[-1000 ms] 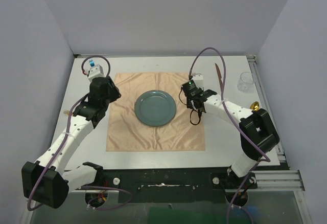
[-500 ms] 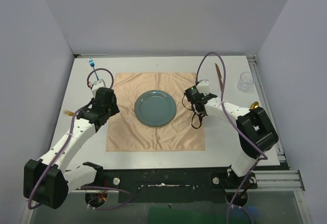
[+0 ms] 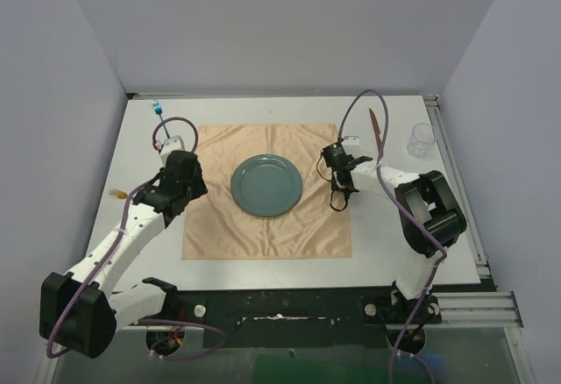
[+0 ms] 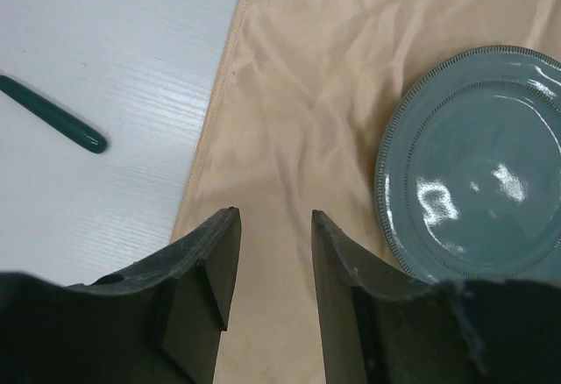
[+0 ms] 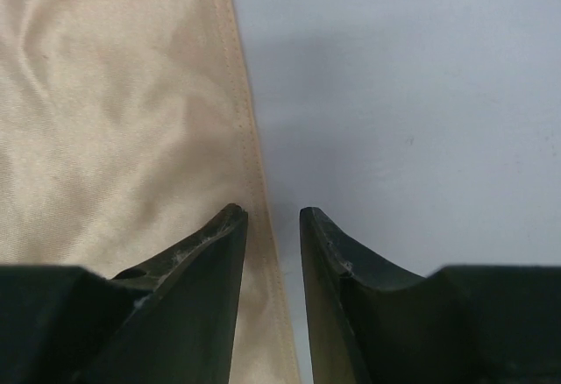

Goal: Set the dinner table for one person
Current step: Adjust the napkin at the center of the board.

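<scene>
Arm bases: the left arm (image 3: 123, 235) and right arm (image 3: 425, 217) rise from the near edge and reach inward.
Tabletop, location: the tabletop (image 3: 377, 266) lies directly ahead of the arm bases, enclosed by pale walls (image 3: 280, 33), and carries every other item.
Tabletop, appearance: flat, white, rectangular and matt. Aluminium rails are visible along the near and right edges, and a faint linear grain shows in the left wrist view.
Tabletop, orientation: face up and level. The long axis runs left to right across the arms' front, with the short sides toward the side walls.
Cloth: a creased peach-orange square cloth (image 3: 219, 226) lies flat mid-tabletop, with a bare white margin on all four sides.
Left fingers: the left fingers (image 4: 223, 239) stand moderately apart with nothing between them, over the cloth just inside its left hem.
Right fingers: the right fingers (image 5: 230, 235) show a narrow gap and hold nothing. They straddle the cloth's right hem, one over cloth and one over bare tabletop.
Plate: a round teal plate (image 3: 266, 185) with a ribbed rim sits face up at the cloth's centre, between both sets of fingers and apart from each.
Green handle: a dark green handle (image 4: 53, 117) lies on bare tabletop left of the cloth. Its other end is out of the left wrist view.
Brown utensil: a slim brown utensil (image 3: 378, 130) lies just past the cloth's far right corner, running roughly near to far.
Glass: a clear glass (image 3: 421, 139) stands upright by the right rail, far right.
</scene>
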Available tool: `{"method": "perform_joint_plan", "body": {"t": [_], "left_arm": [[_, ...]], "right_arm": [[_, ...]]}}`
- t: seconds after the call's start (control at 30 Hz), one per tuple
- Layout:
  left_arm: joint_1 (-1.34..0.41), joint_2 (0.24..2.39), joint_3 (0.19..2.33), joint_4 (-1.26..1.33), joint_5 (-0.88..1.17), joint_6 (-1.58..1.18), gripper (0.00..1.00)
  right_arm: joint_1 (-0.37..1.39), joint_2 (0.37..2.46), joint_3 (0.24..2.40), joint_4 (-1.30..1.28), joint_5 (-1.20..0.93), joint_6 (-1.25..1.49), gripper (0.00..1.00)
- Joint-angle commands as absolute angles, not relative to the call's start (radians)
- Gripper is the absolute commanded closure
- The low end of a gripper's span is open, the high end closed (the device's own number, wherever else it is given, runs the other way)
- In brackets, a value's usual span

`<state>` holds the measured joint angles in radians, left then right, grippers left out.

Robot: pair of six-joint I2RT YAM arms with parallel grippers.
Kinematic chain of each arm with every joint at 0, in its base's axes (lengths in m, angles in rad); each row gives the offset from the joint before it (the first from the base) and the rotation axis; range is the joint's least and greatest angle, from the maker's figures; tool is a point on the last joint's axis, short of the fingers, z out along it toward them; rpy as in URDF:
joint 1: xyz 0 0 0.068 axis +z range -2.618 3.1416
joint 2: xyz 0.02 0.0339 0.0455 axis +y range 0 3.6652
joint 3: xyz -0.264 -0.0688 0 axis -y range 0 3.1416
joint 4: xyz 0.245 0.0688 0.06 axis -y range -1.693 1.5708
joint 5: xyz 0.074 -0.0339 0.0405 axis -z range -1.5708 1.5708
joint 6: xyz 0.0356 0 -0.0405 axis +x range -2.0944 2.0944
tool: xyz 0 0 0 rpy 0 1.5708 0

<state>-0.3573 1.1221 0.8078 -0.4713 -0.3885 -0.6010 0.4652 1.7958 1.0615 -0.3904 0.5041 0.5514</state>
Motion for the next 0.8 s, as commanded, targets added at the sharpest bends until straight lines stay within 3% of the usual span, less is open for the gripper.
{"method": "perform_joint_plan", "body": {"t": [0.0,0.77], "left_arm": [[-0.360,1.114,0.808,-0.423,-0.398,-0.597,0.63],[-0.360,1.073,0.790,-0.453,-0.416,-0.612,0.63]], "right_arm": [[0.461,1.791,1.109,-0.318,0.445,0.541,0.67],[0.407,1.823,0.990,-0.253,0.386,0.563,0.68]]}}
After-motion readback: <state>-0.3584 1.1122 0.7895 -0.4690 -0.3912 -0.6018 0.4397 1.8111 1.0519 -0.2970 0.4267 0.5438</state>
